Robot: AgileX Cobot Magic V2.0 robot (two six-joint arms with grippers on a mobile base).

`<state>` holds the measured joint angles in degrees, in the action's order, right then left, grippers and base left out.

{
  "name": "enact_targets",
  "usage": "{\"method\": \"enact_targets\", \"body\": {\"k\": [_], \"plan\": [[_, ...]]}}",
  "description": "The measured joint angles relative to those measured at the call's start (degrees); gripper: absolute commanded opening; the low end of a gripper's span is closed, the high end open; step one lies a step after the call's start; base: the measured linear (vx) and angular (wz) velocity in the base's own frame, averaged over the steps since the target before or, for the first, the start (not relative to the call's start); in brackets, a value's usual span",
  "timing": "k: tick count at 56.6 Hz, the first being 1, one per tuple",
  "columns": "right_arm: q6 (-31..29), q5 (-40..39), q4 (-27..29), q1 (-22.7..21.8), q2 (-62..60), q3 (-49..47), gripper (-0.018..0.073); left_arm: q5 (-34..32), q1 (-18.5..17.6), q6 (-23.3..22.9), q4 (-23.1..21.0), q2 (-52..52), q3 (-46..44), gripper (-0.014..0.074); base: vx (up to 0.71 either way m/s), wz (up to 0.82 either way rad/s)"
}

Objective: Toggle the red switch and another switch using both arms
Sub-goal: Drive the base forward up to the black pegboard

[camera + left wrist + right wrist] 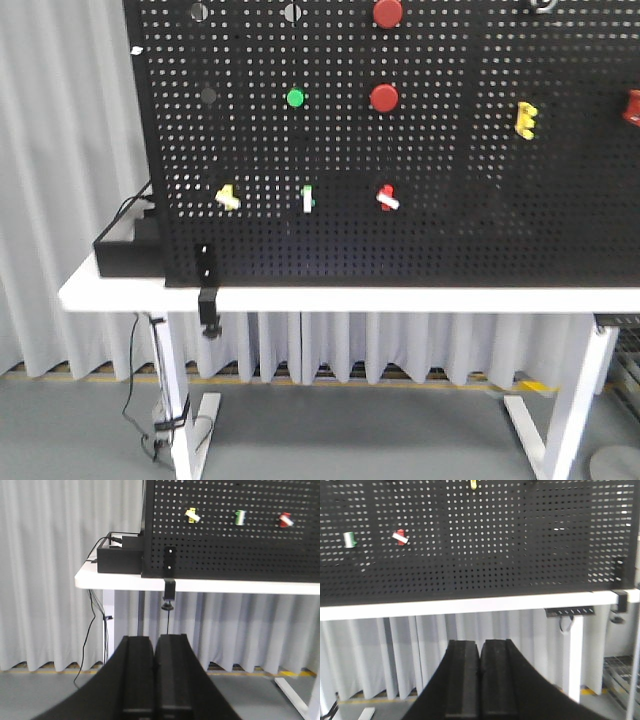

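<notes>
The red switch is a small red toggle with a white lever tip, low on the black pegboard; it also shows as the red switch and the red switch. The other switch, pale yellow with a slanted lever, sits to its left, seen too as the yellow switch. My left gripper is shut and empty, well below and short of the board. My right gripper is also shut and empty, below the table edge. Neither gripper appears in the front view.
An upright white-green toggle stands between the two switches. Above are a green button and two big red buttons. A yellow part is at right. A black box and clamp sit at the white table's left end.
</notes>
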<state>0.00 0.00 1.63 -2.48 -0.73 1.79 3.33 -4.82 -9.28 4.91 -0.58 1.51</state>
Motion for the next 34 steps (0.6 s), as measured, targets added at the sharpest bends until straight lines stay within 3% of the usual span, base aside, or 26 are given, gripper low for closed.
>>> {"method": "enact_targets", "body": {"k": [34], "plan": [[0.0,0.0,-0.1,0.0,0.0,0.0,-0.0006,0.0,0.0,0.0,0.0,0.0,0.0,0.0003,0.42,0.02]]}}
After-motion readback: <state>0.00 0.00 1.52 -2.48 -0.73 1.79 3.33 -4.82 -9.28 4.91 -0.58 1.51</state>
